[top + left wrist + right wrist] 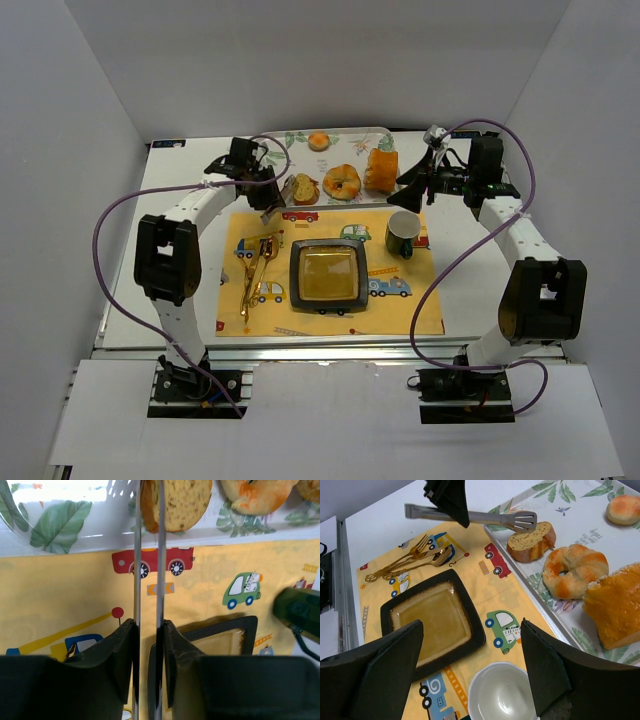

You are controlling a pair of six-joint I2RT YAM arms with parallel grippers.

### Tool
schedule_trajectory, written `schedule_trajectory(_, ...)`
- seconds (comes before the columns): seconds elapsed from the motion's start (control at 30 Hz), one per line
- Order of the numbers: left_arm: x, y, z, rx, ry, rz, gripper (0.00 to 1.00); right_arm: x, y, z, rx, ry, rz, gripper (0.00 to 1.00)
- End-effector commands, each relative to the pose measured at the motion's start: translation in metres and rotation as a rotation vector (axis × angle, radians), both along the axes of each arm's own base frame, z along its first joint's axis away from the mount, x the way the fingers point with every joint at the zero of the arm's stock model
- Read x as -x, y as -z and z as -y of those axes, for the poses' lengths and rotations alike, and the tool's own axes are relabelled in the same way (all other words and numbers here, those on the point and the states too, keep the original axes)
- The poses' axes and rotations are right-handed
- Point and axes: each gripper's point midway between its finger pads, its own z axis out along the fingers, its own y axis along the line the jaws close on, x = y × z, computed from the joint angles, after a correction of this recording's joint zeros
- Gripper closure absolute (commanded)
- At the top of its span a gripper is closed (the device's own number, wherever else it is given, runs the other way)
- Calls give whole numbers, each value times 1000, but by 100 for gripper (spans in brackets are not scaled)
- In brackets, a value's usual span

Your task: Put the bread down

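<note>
L gripper [149,645] pinching slim metal tongs [161,555]; tips straddle crust edge of seeded tan bread slice [182,502], dead ahead. R gripper [470,630] spread, empty, farther off.

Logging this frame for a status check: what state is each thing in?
left gripper: shut on tongs
tongs: tips at the bread slice
bread slice: lying on tray
right gripper: open, empty
square plate: empty
mug: upright, empty

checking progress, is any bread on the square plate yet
No, the square plate is bare and the bread slice lies on the tray.
</note>
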Motion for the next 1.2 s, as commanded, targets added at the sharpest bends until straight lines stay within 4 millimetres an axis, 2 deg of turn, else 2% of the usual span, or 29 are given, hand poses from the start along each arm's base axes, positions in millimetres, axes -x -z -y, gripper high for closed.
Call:
schedule_trajectory(0.0, 12, -11, 5, 24, 45, 12, 65, 1, -16, 1, -20, -11, 54, 17)
schedule_trajectory(0.13, 11, -10, 6, 29, 43, 14, 78, 2, -18, 0, -20, -12, 59, 17)
schedule_trajectory(0.2, 8, -19, 5, 28, 36, 36, 90, 3, -20, 1, -21, -14, 60, 17)
schedule_trajectory(0.27, 3, -41, 5, 42, 18, 86, 98, 5, -22, 1, -23, -18, 65, 17)
schedule_trajectory(0.33, 0, -60, 4, 53, -1, 125, 100, 6, -23, 0, -23, -20, 69, 17)
schedule_trajectory(0.43, 8, -104, 6, 118, -25, 205, 100, 9, -24, 1, -22, -21, 70, 17)
schedule_trajectory(0.47, 10, -99, 8, 130, -26, 192, 100, 10, -24, 1, -23, -22, 70, 17)
schedule_trajectory(0.5, 17, -119, 11, 171, -14, 234, 100, 11, -23, 1, -23, -22, 67, 17)
schedule_trajectory(0.57, 31, -124, 13, 213, -9, 226, 100, 11, -22, 1, -23, -22, 64, 17)
schedule_trajectory(0.67, 72, -107, 15, 236, 31, 152, 100, 11, -22, 1, -24, -23, 61, 17)
schedule_trajectory(0.7, 91, -86, 14, 232, 36, 88, 100, 11, -23, 1, -24, -23, 63, 17)
schedule_trajectory(0.73, 116, -78, 18, 247, 69, 49, 100, 10, -23, 1, -24, -24, 63, 17)
schedule_trajectory(0.77, 132, -84, 25, 259, 103, 51, 100, 10, -22, 1, -24, -24, 58, 17)
schedule_trajectory(0.8, 143, -74, 30, 256, 125, 15, 100, 10, -23, 1, -24, -25, 60, 17)
schedule_trajectory(0.83, 156, -79, 35, 267, 150, 19, 100, 10, -23, 1, -24, -25, 61, 17)
schedule_trajectory(0.9, 185, -70, 47, 258, 207, -31, 100, 9, -22, 1, -24, -25, 53, 17)
schedule_trajectory(1.03, 214, -69, 59, 258, 250, -56, 100, 9, -23, 1, -24, -23, 46, 17)
schedule_trajectory(1.1, 221, -66, 62, 246, 261, -65, 98, 9, -24, 1, -23, -23, 46, 17)
schedule_trajectory(1.17, 225, -59, 61, 232, 255, -79, 92, 9, -22, 1, -23, -21, 40, 17)
